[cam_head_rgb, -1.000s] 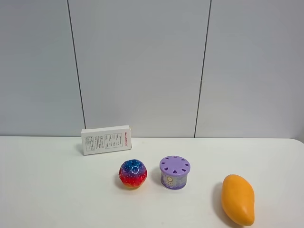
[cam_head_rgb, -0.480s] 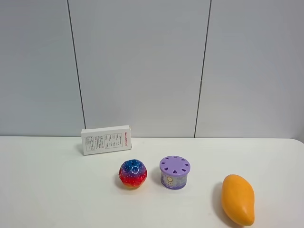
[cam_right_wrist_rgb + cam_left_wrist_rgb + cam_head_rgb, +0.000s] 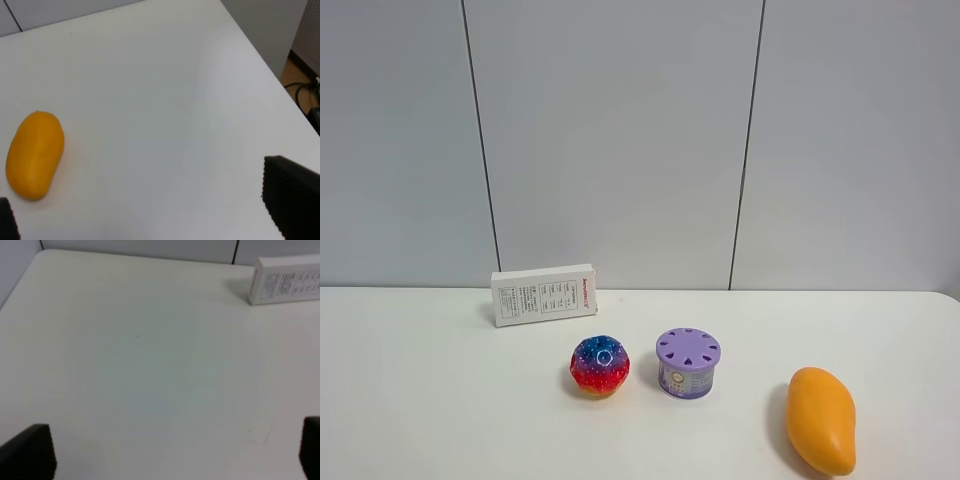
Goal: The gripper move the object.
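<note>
The purple can (image 3: 688, 363) with its lilac slotted lid stands upright on the white table (image 3: 440, 400), near the middle in the exterior high view. Neither arm shows in that view. In the left wrist view my left gripper (image 3: 170, 455) is open and empty over bare table, its black fingertips (image 3: 27, 452) far apart. In the right wrist view my right gripper (image 3: 150, 215) is open and empty, with two black fingertips (image 3: 292, 200) at the frame's edges. The can shows in neither wrist view.
A red-blue speckled ball (image 3: 600, 365) sits just left of the can. An orange mango (image 3: 822, 420) lies at the front right, also in the right wrist view (image 3: 35, 152). A white labelled box (image 3: 543, 294) stands at the back, also in the left wrist view (image 3: 287, 279). The table's edge (image 3: 265, 60) runs beside the right gripper.
</note>
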Controlling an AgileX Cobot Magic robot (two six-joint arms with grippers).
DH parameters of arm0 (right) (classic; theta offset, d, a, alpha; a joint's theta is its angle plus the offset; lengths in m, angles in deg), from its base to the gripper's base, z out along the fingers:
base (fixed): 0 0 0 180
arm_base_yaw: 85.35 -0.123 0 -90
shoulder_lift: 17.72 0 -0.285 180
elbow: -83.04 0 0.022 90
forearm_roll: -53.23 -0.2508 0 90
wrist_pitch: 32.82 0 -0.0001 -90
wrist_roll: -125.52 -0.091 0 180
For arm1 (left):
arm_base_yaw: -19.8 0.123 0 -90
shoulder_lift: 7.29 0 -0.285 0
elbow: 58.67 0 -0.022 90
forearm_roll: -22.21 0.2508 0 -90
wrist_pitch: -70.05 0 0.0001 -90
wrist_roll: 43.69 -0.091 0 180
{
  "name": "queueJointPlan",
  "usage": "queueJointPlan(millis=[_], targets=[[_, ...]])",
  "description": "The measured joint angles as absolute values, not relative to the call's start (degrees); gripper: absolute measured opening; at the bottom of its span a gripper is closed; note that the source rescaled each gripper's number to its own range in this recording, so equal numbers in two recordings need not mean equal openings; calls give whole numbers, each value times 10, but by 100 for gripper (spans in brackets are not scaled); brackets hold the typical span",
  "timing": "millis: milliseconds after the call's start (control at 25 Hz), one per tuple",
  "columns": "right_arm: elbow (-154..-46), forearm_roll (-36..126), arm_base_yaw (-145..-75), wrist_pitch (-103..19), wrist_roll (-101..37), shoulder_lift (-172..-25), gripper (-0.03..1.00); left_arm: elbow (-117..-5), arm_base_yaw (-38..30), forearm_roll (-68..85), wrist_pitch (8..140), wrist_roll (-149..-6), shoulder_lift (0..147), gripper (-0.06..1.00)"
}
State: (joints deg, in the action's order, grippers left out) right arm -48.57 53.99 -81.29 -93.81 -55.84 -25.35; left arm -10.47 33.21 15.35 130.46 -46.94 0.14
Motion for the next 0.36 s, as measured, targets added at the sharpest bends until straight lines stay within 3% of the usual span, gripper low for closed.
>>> queueJointPlan(millis=[360], targets=[[-486,540,-813,-938,-558,-253,100,-105,330,154,1305,-469,1,100]])
